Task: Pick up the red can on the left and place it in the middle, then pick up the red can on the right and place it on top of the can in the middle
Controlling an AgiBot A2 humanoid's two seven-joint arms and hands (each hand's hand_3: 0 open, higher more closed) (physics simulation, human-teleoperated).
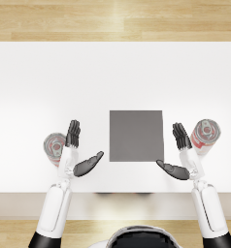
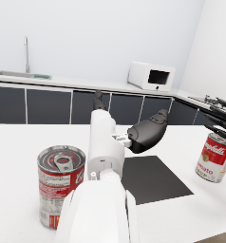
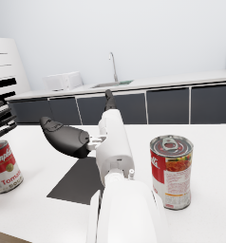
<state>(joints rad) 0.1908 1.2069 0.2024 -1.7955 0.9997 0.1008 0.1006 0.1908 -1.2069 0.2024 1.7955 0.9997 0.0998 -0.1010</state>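
Both the left hand [image 1: 78, 154] and right hand [image 1: 181, 154] are released, fingers apart, each just beside its can on the bench [image 1: 40, 77]. Neither the left can [image 1: 53, 147] nor the right can [image 1: 205, 134] is lifted, so the first step seems barely begun. Next, the left hand must close round its can and carry it to the dark mat [image 1: 136, 135] in the middle.

Left can [image 1: 53, 147] (partly behind forearm)

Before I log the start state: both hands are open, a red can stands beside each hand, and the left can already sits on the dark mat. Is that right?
Not quite. The left can is not on the dark mat; it stands on the white table, outside the left hand, as the head view shows. The rest holds: both hands are open, and the right can stands beside the right hand.
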